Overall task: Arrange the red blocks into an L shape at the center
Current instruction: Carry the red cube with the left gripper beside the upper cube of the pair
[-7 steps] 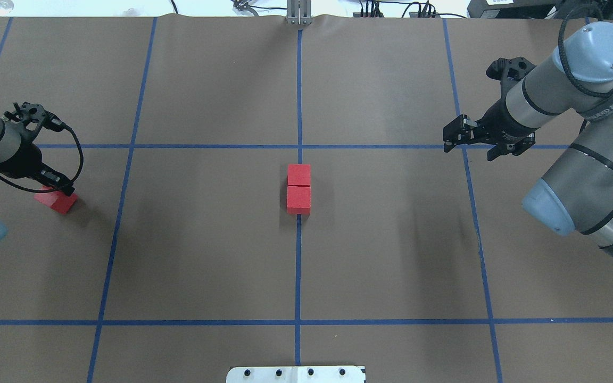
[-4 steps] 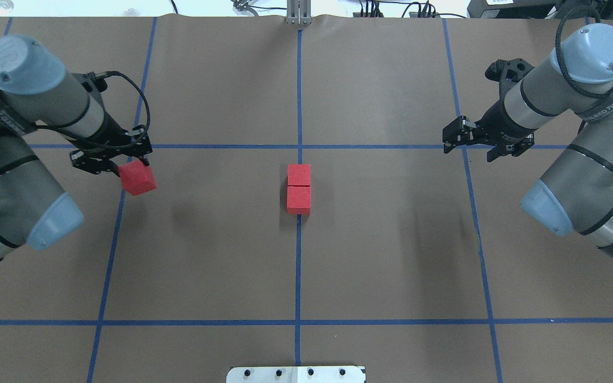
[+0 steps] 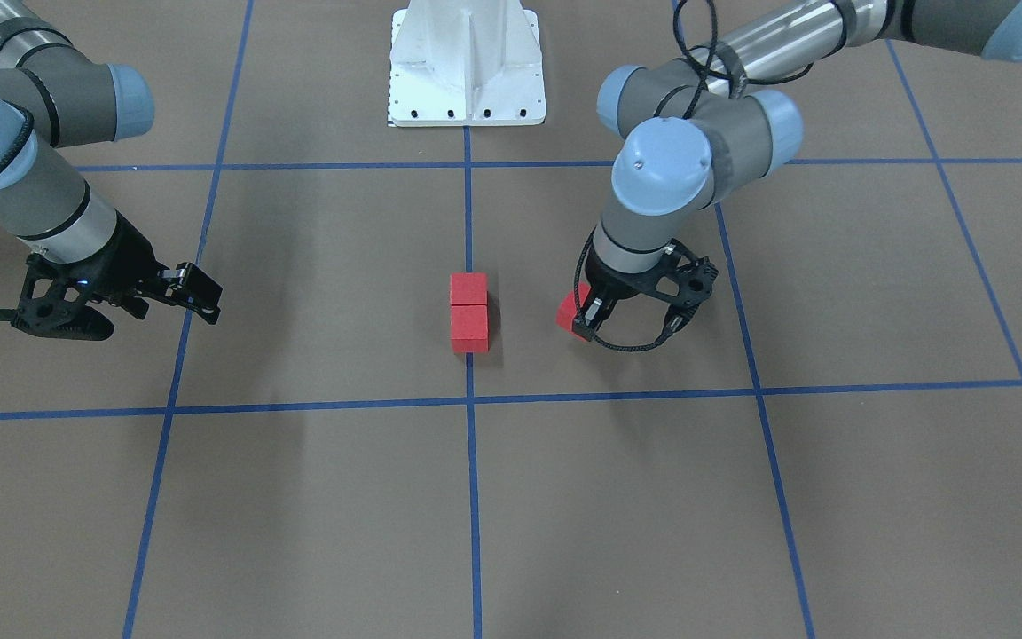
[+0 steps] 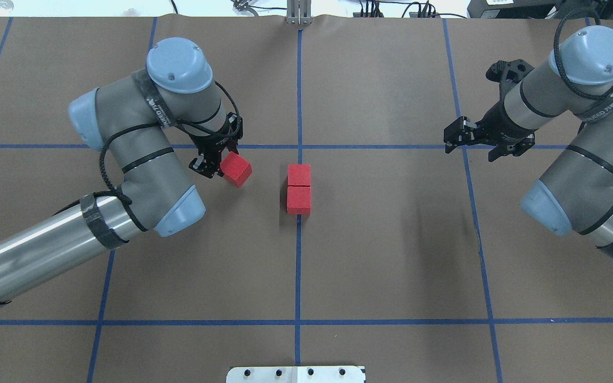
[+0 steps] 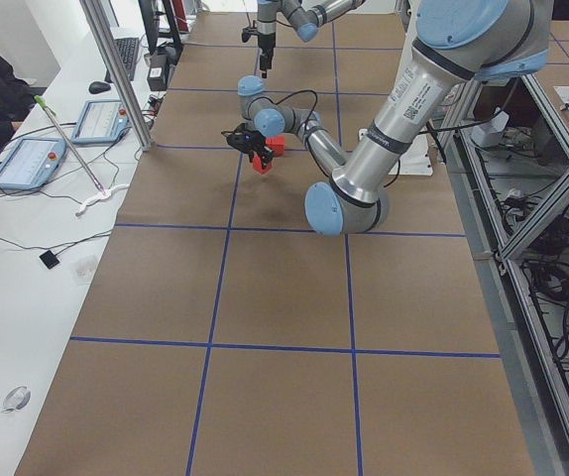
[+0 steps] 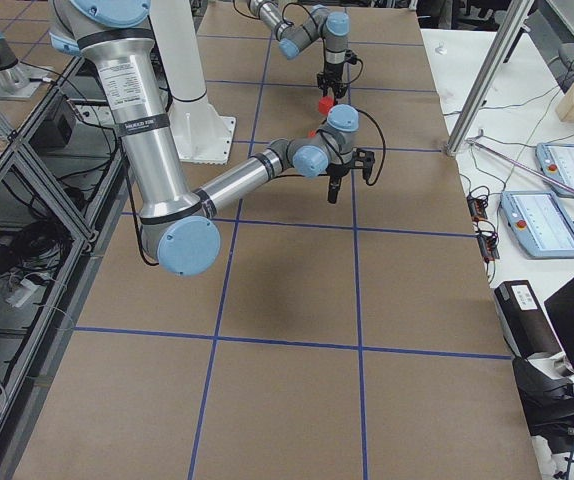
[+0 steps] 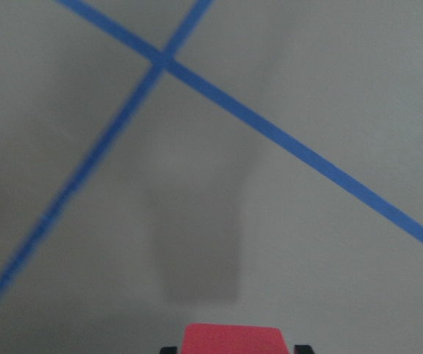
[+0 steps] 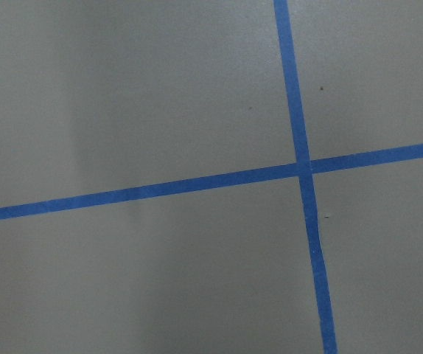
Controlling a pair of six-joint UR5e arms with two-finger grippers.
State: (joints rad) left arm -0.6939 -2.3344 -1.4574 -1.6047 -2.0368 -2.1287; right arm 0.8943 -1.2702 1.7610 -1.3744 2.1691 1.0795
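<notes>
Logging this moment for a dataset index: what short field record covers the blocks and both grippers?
held: red block, in left gripper, left of the pair
placed: two red blocks, touching, in a row on the middle blue tape line
right gripper: jaws open, empty, far off
L shape: not yet formed

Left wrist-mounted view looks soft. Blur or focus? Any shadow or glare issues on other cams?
Left wrist-mounted: soft all over, blue tape edges smeared, red block at the bottom edge fuzzy; cause not tellable from one frame. Right wrist-mounted: tape cross crisp. Overhead exterior: faint diffuse arm shadows on the table, no glare.
</notes>
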